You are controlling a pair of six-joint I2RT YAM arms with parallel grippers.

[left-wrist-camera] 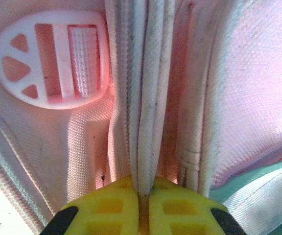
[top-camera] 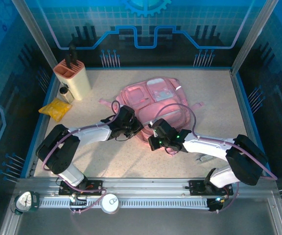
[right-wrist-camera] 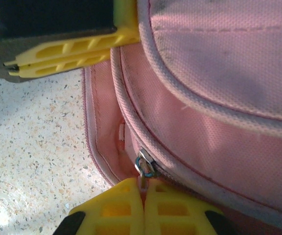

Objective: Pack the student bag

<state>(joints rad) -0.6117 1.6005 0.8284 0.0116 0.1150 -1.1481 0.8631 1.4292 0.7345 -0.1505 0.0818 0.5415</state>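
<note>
The student bag (top-camera: 153, 100) lies flat in the middle of the table (top-camera: 219, 98), its pocketed front facing up and its near edge turned toward the two arms. Both grippers meet at that near edge, close together. The left gripper (top-camera: 135, 128) comes in from the left. In its wrist view its yellow fingers (left-wrist-camera: 111, 208) are pressed together on a fold of the bag's pale piped edging (left-wrist-camera: 143, 98), which runs straight up out of the seam between them. A white plastic buckle (left-wrist-camera: 50, 58) with a strap threaded through it lies on the fabric just to the upper left of that fold. The right gripper (top-camera: 152, 133) reaches in from the right. In its wrist view its fingers (right-wrist-camera: 116, 205) are closed against each other, pinching the metal zipper pull (right-wrist-camera: 144, 166) that hangs from the zip line under the bag's rounded pink panel (right-wrist-camera: 219, 73). The bag there overhangs the speckled table, and the left gripper's fingers (right-wrist-camera: 67, 51) show at the upper left, clamped flat at the bag's edge. Well apart from the bag, at the table's far-left corner, stand a peach and cream holder (top-camera: 75, 78) with dark handles, a small jar (top-camera: 65, 93) just beside it and a yellow packet (top-camera: 56, 108).
</note>
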